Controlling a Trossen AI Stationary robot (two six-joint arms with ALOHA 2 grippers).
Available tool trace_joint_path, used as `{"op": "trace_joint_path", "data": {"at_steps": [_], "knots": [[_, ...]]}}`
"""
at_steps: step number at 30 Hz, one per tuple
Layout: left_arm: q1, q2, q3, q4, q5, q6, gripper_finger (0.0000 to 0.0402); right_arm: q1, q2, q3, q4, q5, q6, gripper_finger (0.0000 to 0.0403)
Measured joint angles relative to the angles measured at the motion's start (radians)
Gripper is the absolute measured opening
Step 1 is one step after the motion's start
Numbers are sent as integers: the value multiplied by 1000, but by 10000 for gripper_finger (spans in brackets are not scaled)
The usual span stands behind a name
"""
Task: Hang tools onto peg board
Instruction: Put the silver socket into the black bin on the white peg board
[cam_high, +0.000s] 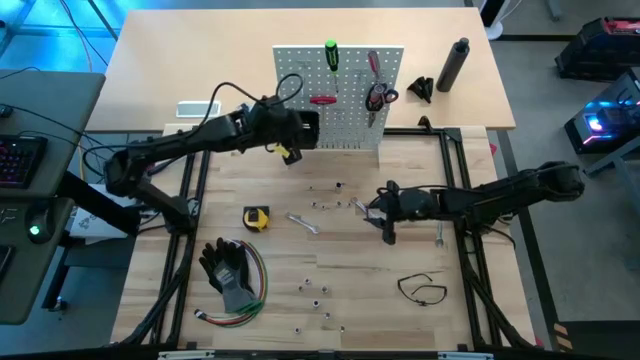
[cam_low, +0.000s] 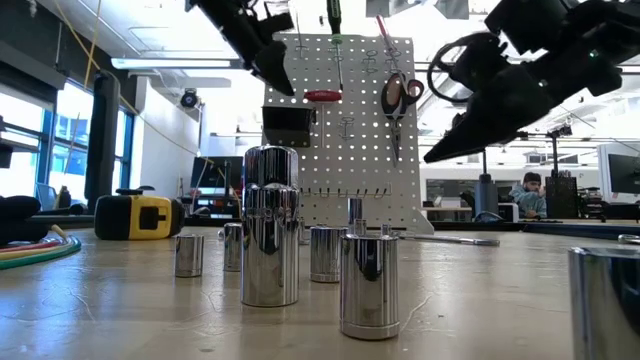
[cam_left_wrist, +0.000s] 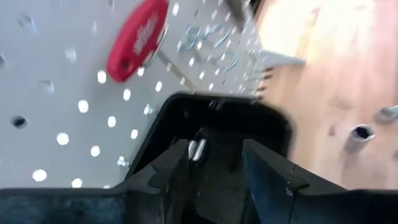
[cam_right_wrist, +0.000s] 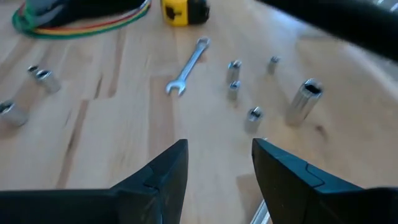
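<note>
Left gripper (cam_left_wrist: 214, 165): hovered directly over the small black bin (cam_left_wrist: 217, 118) on the peg board's front; fingers parted, empty; a small metal bit (cam_left_wrist: 197, 149) seen between them, down inside the bin.
Black bin: fixed to the peg board (cam_high: 340, 95), low on its left part, just under the red-handled tool (cam_left_wrist: 137, 38).
Peg board: stood upright at the table's far side; carried a green-handled screwdriver (cam_high: 331, 55) at the top, the red-handled tool (cam_high: 322, 99) at mid-height, red-handled scissors (cam_high: 378, 95) to the right.
Right gripper (cam_right_wrist: 217, 165): held above the table in front of the peg board, toward its right; fingers apart, empty.
Silver wrench (cam_right_wrist: 186, 65): lay flat on the table in front of the peg board, near the right gripper.
Sockets (cam_right_wrist: 301, 102): scattered on the wood in front of the peg board.
Yellow tape measure (cam_high: 256, 217): on the table, front-left of the peg board.
Thin black loop (cam_high: 422, 290): on the table, well in front of the peg board, to the right.
Black gloves (cam_high: 225, 268): front-left, well apart from the peg board, beside the coloured wires (cam_high: 245, 305).
</note>
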Motion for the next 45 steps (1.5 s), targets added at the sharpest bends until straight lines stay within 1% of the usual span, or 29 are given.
{"op": "trace_joint_path", "data": {"at_steps": [6,12,15,17,21,24,27,33,36,39,45], "knots": [[-113,-90,0,-31,-2,4,147,-57,0,0,102,-12,-74,172],[-258,-121,-2,-132,9,-64,147,-149,0,0,160,-98,-102,172],[-327,-121,-46,-142,11,-89,147,-199,0,0,168,-142,-107,172],[-366,-119,-93,-117,11,-100,147,-229,0,1,182,-172,-110,172],[-415,-119,-213,7,8,-139,147,-275,5,32,169,-222,-131,172],[-437,-119,-328,153,8,-177,147,-299,32,67,158,-242,-161,172],[-447,-119,-448,314,8,-230,147,-324,84,122,126,-272,-186,172],[-465,-119,-653,582,6,-377,147,-384,228,229,23,-275,-226,172],[-480,-119,-727,666,-1,-438,147,-406,305,281,-8,-276,-223,172],[-496,-119,-783,739,-35,-486,147,-419,379,346,-60,-280,-209,172],[-523,-119,-847,855,-68,-515,147,-422,505,482,-204,-282,-234,172]]}}
